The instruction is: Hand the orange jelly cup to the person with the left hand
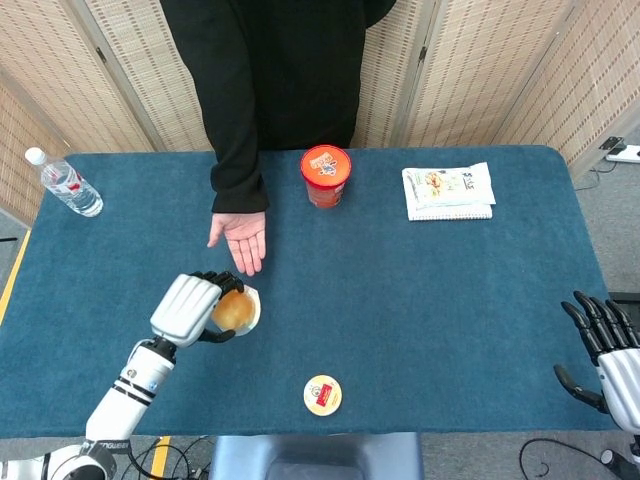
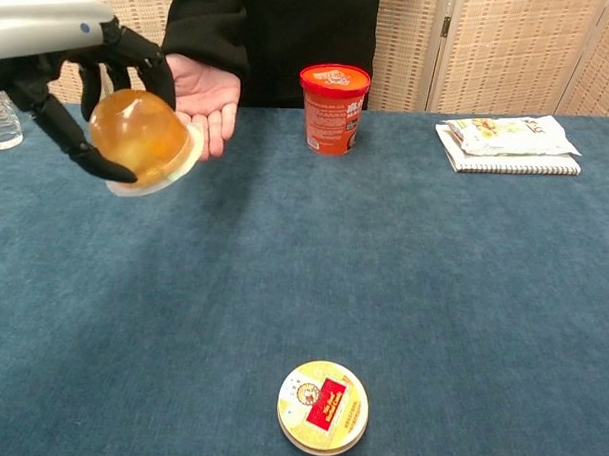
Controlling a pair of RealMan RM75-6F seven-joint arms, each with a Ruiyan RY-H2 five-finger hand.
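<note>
My left hand (image 1: 188, 308) (image 2: 65, 55) grips the orange jelly cup (image 1: 235, 311) (image 2: 143, 138) and holds it in the air above the blue table, its dome tilted sideways. The person's open palm (image 1: 241, 238) (image 2: 202, 96) waits just beyond the cup, facing up near the table's far left. A short gap still separates cup and palm. My right hand (image 1: 603, 350) hangs open off the table's right edge, seen only in the head view.
A red lidded cup (image 1: 325, 175) (image 2: 333, 107) stands at the back centre. A snack packet on a notebook (image 1: 447, 190) (image 2: 508, 141) lies back right. A water bottle (image 1: 63, 183) stands far left. A small round yellow tin (image 1: 322, 394) (image 2: 323, 407) sits near the front edge.
</note>
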